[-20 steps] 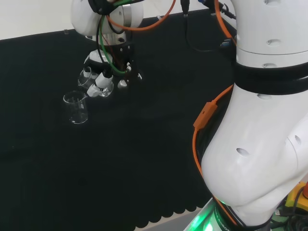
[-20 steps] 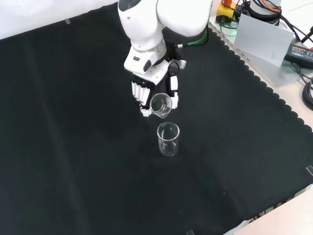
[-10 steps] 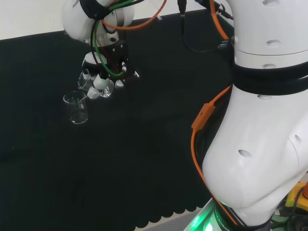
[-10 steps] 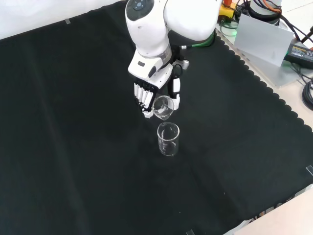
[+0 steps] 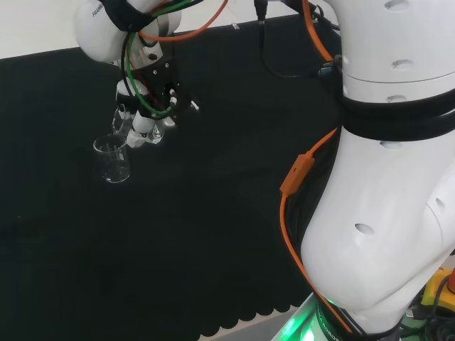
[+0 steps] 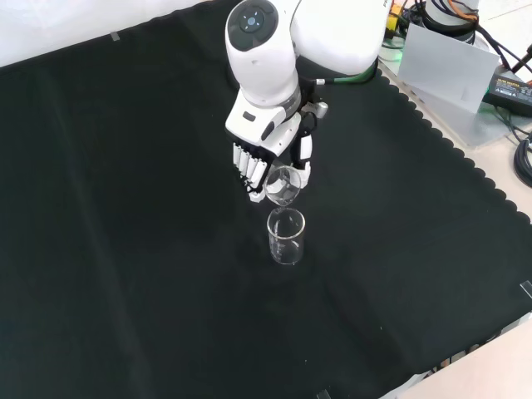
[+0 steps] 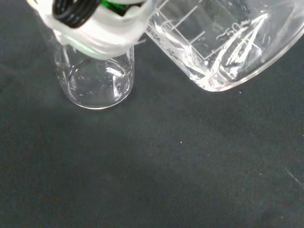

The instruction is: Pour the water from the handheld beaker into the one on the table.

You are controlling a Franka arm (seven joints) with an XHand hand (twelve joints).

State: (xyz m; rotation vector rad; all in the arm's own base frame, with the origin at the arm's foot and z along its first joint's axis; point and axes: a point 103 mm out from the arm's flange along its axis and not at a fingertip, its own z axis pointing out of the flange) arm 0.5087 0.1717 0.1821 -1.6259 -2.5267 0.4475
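Since a second ago the hand [image 5: 142, 117] has turned while staying in about the same place in the head view, tipping the held beaker [image 5: 155, 132] more steeply toward the standing beaker [image 5: 112, 160]. From the head view, the hand's fingers curl round the held beaker, which hangs at about two o'clock from the standing beaker, just beside its rim.

From the front view, the hand [image 6: 266, 154] comes down from twelve o'clock; the held beaker [image 6: 283, 184] tilts directly above the standing beaker [image 6: 286, 237] on the black cloth [image 6: 125, 249].

From the wrist view, the held beaker [image 7: 223, 42] lies slanted, with water pooled in its lower corner; the standing beaker [image 7: 97, 80] is upright beside it, part of the hand [image 7: 95, 23] overlapping its rim.
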